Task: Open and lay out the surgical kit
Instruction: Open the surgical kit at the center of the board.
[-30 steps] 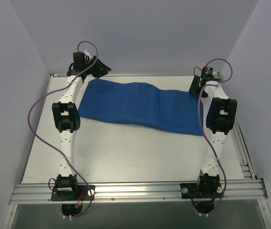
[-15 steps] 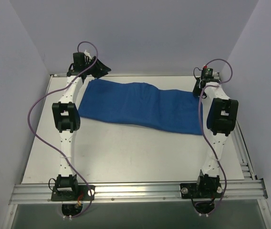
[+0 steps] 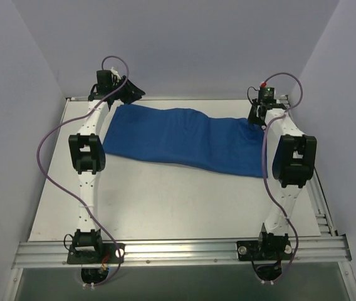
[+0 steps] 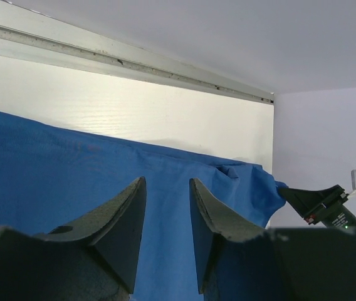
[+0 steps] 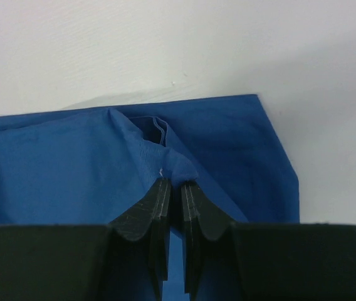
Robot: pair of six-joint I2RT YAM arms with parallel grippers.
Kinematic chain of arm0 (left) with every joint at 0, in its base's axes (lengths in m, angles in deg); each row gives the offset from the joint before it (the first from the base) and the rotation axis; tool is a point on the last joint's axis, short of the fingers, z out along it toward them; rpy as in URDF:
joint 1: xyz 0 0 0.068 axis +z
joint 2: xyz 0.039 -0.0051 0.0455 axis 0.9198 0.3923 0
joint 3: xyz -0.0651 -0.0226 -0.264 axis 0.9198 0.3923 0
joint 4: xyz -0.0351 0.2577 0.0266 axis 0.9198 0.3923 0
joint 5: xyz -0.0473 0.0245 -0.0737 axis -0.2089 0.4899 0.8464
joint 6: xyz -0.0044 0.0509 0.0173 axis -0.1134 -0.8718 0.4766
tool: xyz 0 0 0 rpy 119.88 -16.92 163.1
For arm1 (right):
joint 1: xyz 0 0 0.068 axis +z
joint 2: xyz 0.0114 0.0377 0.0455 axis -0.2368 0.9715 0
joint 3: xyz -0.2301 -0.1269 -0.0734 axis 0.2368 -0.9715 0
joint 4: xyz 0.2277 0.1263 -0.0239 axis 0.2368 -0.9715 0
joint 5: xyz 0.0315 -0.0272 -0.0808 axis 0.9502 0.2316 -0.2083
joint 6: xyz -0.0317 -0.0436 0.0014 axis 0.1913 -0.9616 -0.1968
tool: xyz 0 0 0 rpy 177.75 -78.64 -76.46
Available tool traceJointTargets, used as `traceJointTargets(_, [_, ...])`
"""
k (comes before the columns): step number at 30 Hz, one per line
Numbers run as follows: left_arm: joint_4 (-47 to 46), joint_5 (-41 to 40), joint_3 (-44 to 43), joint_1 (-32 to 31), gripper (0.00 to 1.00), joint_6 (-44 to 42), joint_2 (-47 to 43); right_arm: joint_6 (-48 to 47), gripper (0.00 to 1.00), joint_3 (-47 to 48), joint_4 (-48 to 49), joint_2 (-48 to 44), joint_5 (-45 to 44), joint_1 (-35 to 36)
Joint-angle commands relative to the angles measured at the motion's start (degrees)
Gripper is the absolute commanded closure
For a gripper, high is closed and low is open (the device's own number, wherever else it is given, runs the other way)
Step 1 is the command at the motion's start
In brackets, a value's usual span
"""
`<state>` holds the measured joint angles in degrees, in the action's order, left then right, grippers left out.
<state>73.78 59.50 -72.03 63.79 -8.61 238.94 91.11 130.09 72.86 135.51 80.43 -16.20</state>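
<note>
The surgical kit is a folded royal-blue cloth bundle lying across the far half of the table; nothing of its inside shows. My right gripper stands at the bundle's far right corner. In the right wrist view it is shut on a small pinched fold of the blue cloth. My left gripper hovers over the far left corner. In the left wrist view its jaws stand apart, with the cloth below and beyond them and nothing between them. That view also shows the right gripper holding the far corner.
The white table is enclosed by grey walls at the back and both sides. A metal rail runs along its far edge. An aluminium frame carrying both arm bases lines the near edge.
The right gripper has shut on the cloth's far right corner and risen slightly with it. The left gripper's jaws have narrowed a little; the left arm has hardly moved.
</note>
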Motion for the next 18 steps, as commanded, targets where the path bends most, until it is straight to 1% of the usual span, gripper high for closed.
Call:
traceJointTargets(1, [-1.48,-0.65,-0.37,-0.14,0.57,0.21,-0.29,1.05,1.00,-2.18,-2.43,-4.58,-1.87,0.74])
traceJointTargets(6, [-1.56,-1.18,0.77,-0.23,0.58,0.47,-0.82,0.35,1.00,-5.53,-2.26,-8.53,1.20,2.15])
traceJointTargets(7, [-1.65,-1.09,0.86,-0.31,0.58,0.56,-0.73,0.00,1.00,-6.05,-2.43,-9.15,1.38,4.59])
traceJointTargets(9, [-1.65,-1.09,0.94,-0.31,0.58,0.83,-0.65,-0.10,1.00,-7.89,-3.22,-11.25,1.21,6.71])
traceJointTargets(10, [-1.74,-1.00,0.94,-0.31,0.59,0.91,-0.56,0.60,1.00,-8.77,-3.66,-11.88,-0.97,8.90])
traceJointTargets(12, [-1.83,-0.91,0.94,-0.40,0.58,0.92,-0.56,1.05,1.00,-12.81,-3.49,-13.80,-1.87,11.19])
traceJointTargets(13, [-1.83,-1.00,0.94,-0.40,0.58,0.74,-0.56,1.48,1.00,-14.13,-3.32,-14.25,-4.48,13.29])
traceJointTargets(18, [-1.92,-1.00,1.30,-0.49,0.58,1.09,-0.21,4.29,1.00,-24.05,-0.68,-17.41,-7.75,15.60])
